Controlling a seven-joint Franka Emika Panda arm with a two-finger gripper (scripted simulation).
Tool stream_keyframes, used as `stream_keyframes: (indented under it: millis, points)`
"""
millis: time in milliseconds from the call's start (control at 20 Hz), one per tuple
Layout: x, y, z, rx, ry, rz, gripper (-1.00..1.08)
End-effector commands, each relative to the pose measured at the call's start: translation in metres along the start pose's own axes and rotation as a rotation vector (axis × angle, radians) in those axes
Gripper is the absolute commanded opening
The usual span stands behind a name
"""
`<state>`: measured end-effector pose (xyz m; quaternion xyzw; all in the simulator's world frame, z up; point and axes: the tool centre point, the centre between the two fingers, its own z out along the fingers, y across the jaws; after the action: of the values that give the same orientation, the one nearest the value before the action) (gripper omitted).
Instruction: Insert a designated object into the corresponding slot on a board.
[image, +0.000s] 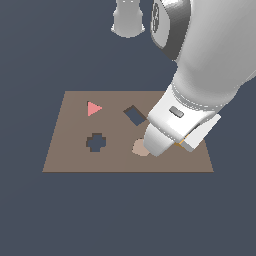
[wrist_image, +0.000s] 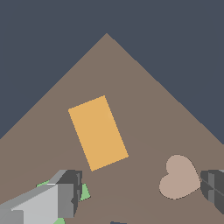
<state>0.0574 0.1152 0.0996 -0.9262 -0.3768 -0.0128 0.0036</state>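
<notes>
Lying flat on plain navy floor, brown board (image: 70, 150) w/ orange block (wrist_image: 98, 132); jaws spread, holding nothing.

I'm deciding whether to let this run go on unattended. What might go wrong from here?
1. The claw is open with nothing between its fingers; the orange block lies flat on the board beyond them, so closing here would likely grab nothing.
2. The tan heart lies close to one finger, the green piece against the other, so either may be nudged.
3. The slot is tilted, so a misaligned block could jam.
</notes>
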Motion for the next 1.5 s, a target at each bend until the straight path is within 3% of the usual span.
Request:
stream_keyframes:
  millis: [0,600,1400,1450]
  points:
    - [0.007,-0.007,0.012,0.002,-0.005,-0.092,1.0]
    - [0.022,-0.033,0.047,0.008,-0.023,-0.352,1.0]
    - [0.022,-0.036,0.07,0.008,-0.026,-0.376,1.0]
    - [0.022,-0.036,0.07,0.008,-0.026,-0.376,-1.0]
